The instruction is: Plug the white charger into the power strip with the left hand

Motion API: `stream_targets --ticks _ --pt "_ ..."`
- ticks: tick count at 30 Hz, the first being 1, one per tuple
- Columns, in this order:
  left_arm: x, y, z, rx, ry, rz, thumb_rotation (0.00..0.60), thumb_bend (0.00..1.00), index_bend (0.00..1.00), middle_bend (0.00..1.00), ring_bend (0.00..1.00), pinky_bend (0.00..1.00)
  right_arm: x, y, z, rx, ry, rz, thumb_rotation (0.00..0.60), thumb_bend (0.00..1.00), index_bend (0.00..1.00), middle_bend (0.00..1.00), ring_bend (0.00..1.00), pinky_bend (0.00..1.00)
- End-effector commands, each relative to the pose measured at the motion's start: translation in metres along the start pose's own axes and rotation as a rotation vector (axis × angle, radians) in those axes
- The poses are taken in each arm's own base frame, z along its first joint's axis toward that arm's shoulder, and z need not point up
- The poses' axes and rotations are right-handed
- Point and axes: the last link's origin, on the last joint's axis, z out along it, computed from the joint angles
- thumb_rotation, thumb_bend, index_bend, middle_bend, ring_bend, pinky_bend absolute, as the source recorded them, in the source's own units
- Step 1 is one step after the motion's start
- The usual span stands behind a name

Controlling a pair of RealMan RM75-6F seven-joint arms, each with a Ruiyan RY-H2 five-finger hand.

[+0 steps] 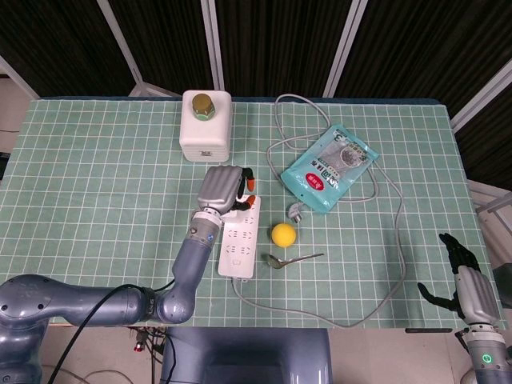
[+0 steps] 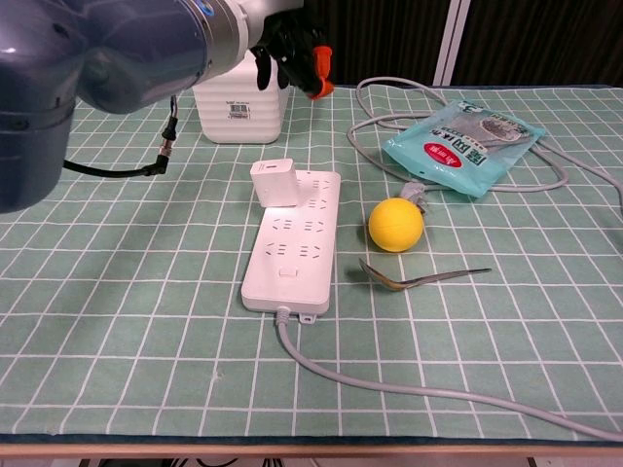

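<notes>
Chest view shows the white charger (image 2: 275, 182) seated upright at the power strip's (image 2: 294, 244) far end. Left robot hand (image 2: 292, 51) hovers above, holding nothing, fingers loosely curled. Light, rigid, smooth block; grip its flat sides.

Left hand (image 1: 222, 189) raised, empty

No wording can be made out anywhere: the blue-green pouch (image 2: 463, 146) carries printed lettering and a red label patch, and the white container (image 2: 238, 100) has a small dark label on its front, but all of it is too small to read.
</notes>
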Motion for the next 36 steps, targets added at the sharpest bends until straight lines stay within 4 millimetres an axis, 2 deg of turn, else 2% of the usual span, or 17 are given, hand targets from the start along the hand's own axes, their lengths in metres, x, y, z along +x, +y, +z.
stream_targets --ticks 1,4,10,19,28,36 --pt "0.007 -0.005 -0.013 0.023 -0.071 -0.532 0.6 0.31 0.76 0.93 0.87 0.93 0.0 0.0 0.0 0.001 0.0 -0.001 0.6 0.34 0.0 0.0 0.0 0.0" --pt "0.002 -0.011 -0.015 0.1 -0.169 -0.68 0.6 0.31 0.81 0.99 0.92 0.99 0.0 0.0 0.0 0.001 0.0 0.0 0.6 0.34 0.0 0.0 0.0 0.0" --pt "-0.006 -0.026 -0.015 0.173 -0.294 -0.815 0.6 0.31 0.84 1.0 0.94 1.0 0.0 0.001 0.0 -0.001 -0.004 0.001 0.6 0.34 0.0 0.0 0.0 0.0" --pt "-0.018 -0.047 -0.004 0.19 -0.404 -0.896 0.6 0.31 0.84 1.0 0.94 1.0 0.0 0.0 0.0 -0.004 -0.008 0.004 0.6 0.34 0.0 0.0 0.0 0.0" --pt "-0.025 -0.053 0.003 0.185 -0.424 -0.875 0.6 0.31 0.84 1.0 0.94 1.0 0.0 0.001 0.001 -0.007 -0.011 0.007 0.6 0.34 0.0 0.0 0.0 0.0" --pt "-0.039 -0.057 0.007 0.197 -0.451 -0.872 0.6 0.31 0.84 1.0 0.94 1.0 0.0 0.001 0.001 -0.009 -0.013 0.008 0.6 0.34 0.0 0.0 0.0 0.0"
